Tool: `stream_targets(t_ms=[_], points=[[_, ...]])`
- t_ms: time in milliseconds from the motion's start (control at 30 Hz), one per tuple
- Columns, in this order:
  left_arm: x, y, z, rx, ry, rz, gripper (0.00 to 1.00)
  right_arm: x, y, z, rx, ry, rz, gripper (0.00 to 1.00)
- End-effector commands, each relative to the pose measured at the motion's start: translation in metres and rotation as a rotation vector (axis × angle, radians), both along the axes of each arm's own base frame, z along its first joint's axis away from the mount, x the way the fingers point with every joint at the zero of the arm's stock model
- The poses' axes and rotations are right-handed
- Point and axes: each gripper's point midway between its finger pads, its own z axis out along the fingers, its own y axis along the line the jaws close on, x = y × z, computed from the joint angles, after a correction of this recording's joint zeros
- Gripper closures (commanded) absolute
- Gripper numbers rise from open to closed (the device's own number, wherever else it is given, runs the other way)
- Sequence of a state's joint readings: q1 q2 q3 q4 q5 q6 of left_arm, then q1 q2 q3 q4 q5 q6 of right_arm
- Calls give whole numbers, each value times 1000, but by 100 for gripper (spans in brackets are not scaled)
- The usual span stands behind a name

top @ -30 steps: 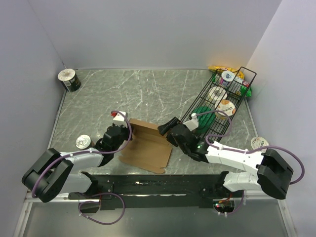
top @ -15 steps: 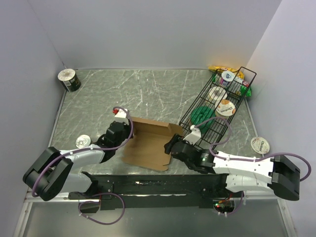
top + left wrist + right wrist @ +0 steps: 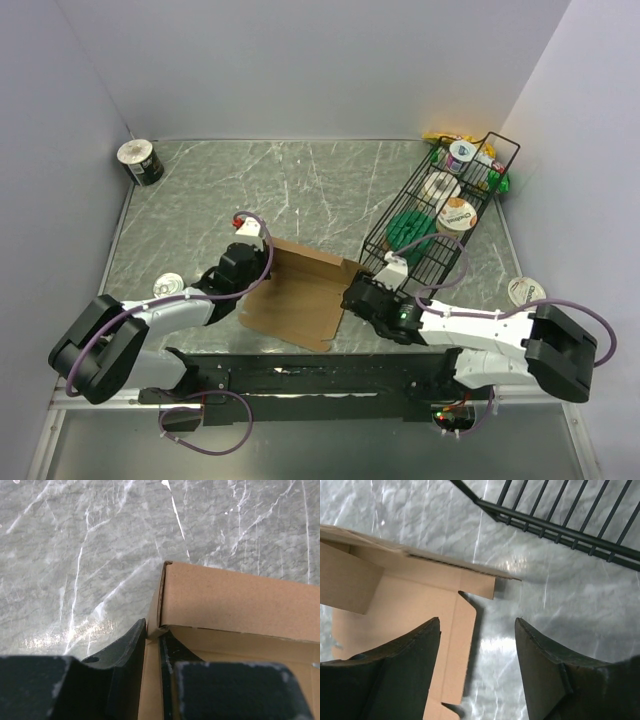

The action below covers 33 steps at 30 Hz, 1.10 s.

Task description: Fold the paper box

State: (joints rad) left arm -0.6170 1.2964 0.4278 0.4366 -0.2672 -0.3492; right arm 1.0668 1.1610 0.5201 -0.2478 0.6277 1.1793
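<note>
The paper box (image 3: pixel 297 292) is a brown cardboard sheet lying on the table between the arms, its far wall (image 3: pixel 235 595) folded upright. My left gripper (image 3: pixel 247 265) is at the sheet's left far corner, shut on the raised left flap; in the left wrist view the cardboard edge runs between the two fingers of the left gripper (image 3: pixel 152 642). My right gripper (image 3: pixel 353 296) hovers at the sheet's right edge, open. Seen from the right wrist, the right gripper (image 3: pixel 477 627) straddles the notched right flap (image 3: pixel 462 630), with the left fingertip (image 3: pixel 427 635) over cardboard and the other over bare table.
A black wire basket (image 3: pixel 440 215) with cups and packets stands tilted just right of the box, its bars (image 3: pixel 560 527) close beyond my right gripper. A can (image 3: pixel 140 162) lies at the far left corner, a tin (image 3: pixel 167 286) near the left arm, a lid (image 3: pixel 525 290) at the right.
My right gripper has swung down from the sheet's far right corner to its right edge, jaws narrowing a little. The far wall now stands up. The left gripper shifted slightly farther away.
</note>
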Motion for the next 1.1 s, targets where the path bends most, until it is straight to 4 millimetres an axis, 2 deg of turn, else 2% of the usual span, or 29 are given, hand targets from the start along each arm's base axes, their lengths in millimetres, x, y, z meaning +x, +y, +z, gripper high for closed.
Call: stream_targets(t_ms=[0, 233, 567, 633, 900, 1033, 1067], points=[[4, -5, 7, 5, -7, -11, 78, 25, 8, -1, -15, -40, -17, 35], [3, -6, 7, 1, -3, -18, 78, 36, 19, -13, -18, -43, -17, 37], [2, -9, 7, -11, 9, -27, 78, 62, 15, -15, 33, -64, -46, 41], [2, -9, 7, -11, 11, -28, 78, 67, 12, -22, 20, -45, -53, 41], [2, -9, 8, -10, 9, -25, 78, 65, 22, -31, 31, 7, -33, 47], [2, -10, 9, -15, 7, -31, 78, 65, 32, -28, 23, -1, -10, 52], [1, -10, 9, -15, 9, -34, 78, 66, 40, -22, 21, -12, 4, 55]])
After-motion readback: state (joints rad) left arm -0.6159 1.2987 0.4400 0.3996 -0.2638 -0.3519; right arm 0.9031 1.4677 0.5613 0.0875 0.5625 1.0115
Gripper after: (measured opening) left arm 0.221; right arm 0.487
